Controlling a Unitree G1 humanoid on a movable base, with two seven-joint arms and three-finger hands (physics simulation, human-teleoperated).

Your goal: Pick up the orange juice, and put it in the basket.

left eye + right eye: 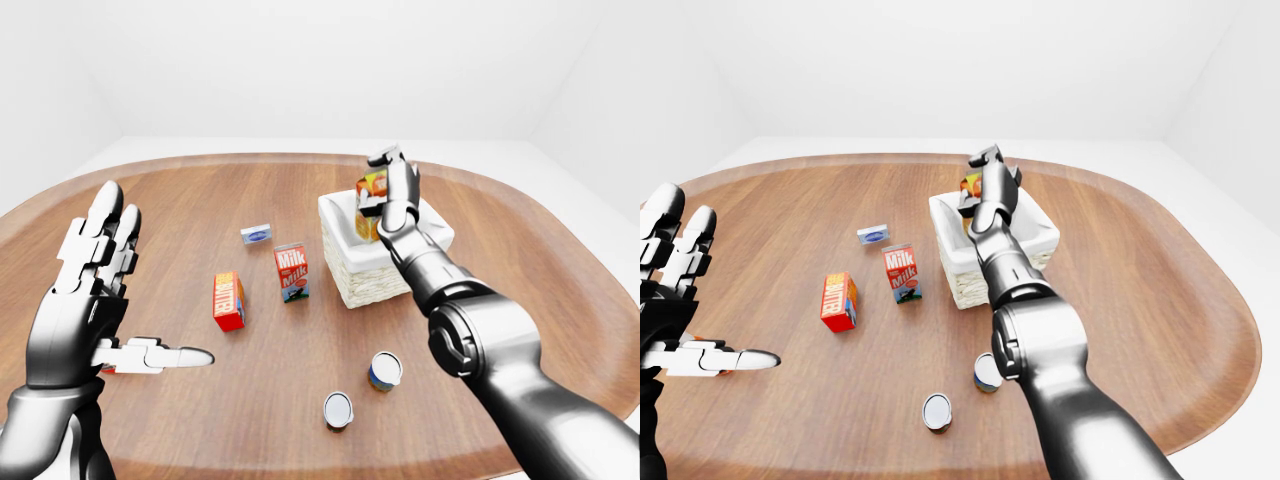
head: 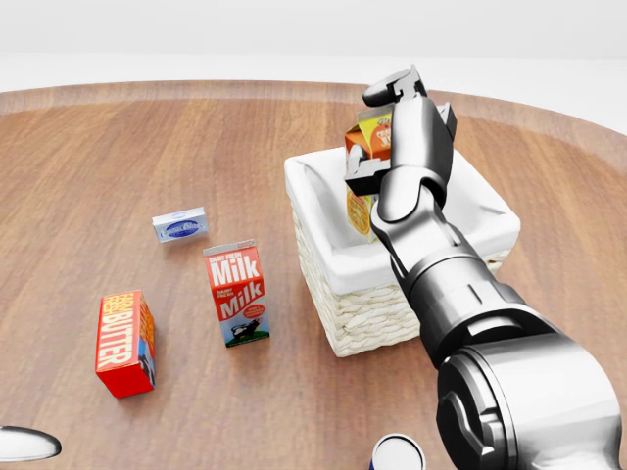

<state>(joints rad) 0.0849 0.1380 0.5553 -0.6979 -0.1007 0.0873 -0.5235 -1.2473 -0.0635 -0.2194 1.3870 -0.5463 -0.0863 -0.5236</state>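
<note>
The orange juice (image 2: 370, 147) is a small gable-topped carton, held upright over the basket (image 2: 323, 235), its lower part already down between the white-lined walls, though whether it touches the basket floor cannot be told. It looks like a light, stiff paperboard box with flat, smooth sides: easy to carry, but likely to slide if pinched weakly and to dent if squeezed hard, so the broad opposite faces around its middle seem the best place to grip, which is roughly where it is taken now. The right hand (image 2: 397, 147) is closed on the carton, one dark finger (image 2: 364, 174) lying across the face turned to the head view, the rest of the fingers behind it. The hand and forearm cover most of the carton; only a strip of orange print shows at their left edge, and the label cannot be read in full. The far inner side of the basket is also hidden behind the arm. The left hand (image 1: 100, 290) hangs spread wide and empty at the left of the left-eye view, close to a red-orange object on the desk. On the desk (image 2: 118, 147) to the left of the basket stand a milk carton (image 2: 235, 293), a butter box (image 2: 124, 343) and a small blue-white packet (image 2: 180, 225); two cans (image 1: 385, 370) sit nearer the bottom, one cut off in the head view.
</note>
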